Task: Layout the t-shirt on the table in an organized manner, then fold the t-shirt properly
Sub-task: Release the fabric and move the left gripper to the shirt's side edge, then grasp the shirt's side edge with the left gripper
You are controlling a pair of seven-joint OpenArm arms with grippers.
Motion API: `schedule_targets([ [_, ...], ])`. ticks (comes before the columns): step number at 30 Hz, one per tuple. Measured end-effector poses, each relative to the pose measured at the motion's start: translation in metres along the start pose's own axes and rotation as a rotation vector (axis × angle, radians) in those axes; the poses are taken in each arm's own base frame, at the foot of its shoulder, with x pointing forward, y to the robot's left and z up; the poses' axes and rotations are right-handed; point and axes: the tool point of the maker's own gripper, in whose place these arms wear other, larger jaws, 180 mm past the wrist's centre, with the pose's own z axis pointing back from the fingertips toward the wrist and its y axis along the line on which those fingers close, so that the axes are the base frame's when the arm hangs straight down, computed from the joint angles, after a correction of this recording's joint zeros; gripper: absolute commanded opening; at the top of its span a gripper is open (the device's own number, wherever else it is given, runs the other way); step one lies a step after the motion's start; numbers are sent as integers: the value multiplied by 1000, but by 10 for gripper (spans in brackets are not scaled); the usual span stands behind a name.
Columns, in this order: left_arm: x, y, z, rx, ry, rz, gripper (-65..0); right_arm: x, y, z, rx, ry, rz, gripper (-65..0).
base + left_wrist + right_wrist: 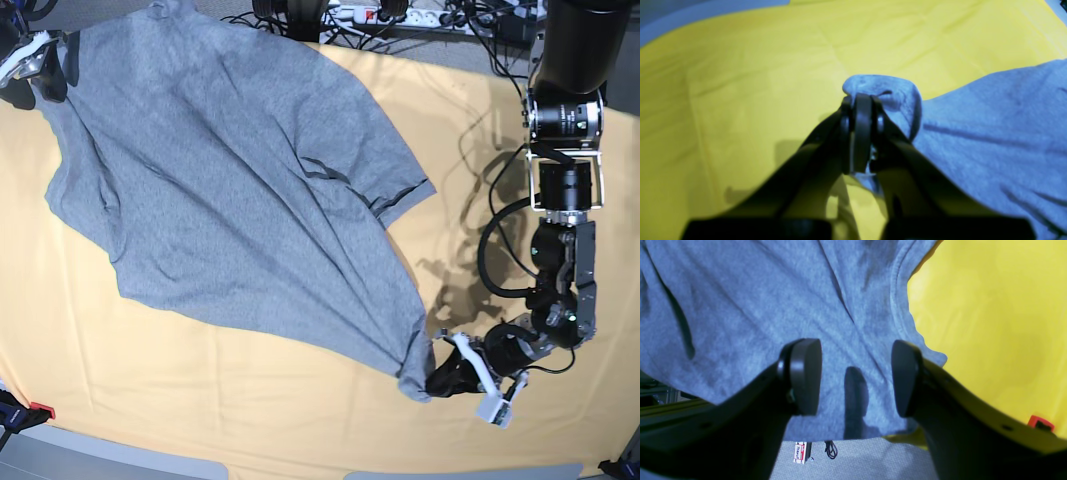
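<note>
The grey t-shirt (230,190) lies plain side up, stretched slantwise across the yellow-covered table (200,400) from the far left corner toward the near right. My left gripper (438,378) is well above the table at the near right, shut on a bunched corner of the t-shirt (887,93). In the left wrist view the left gripper (860,106) has cloth pinched between its pads. My right gripper (45,78) is at the far left corner. Close up, the right gripper (855,378) stands open above the t-shirt (756,306) with nothing between its fingers (805,376).
Cables and a power strip (400,15) run along the table's far edge. A small red clip (1040,422) sits at the table edge beside the right gripper. Below that edge, a small box (800,451) and a cable lie on the grey floor.
</note>
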Motion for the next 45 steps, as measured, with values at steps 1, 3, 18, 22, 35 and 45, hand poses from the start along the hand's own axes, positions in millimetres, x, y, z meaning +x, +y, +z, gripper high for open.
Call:
schedule_targets([
  [1,2,-4,-3,-8,-14,4,-650,0,0,0,0,0,0,-299],
  [3,7,-12,-9,-27,-38,12,-525,0,0,0,0,0,0,-299],
  [18,19,-34,28,-274,195,138,-175,1,2,0,14,-6,-5,-299],
  [22,6,-37,52,-355,199,205,-257,1,2,0,13,-5,-5,-299],
  [35,-93,-52,99,-387,314,346,-267,1,3,0,13,-5,-6,-299],
  [45,-124,-130,123,-516,390,223,-267,1,2,0,13,-5,-5,-299],
])
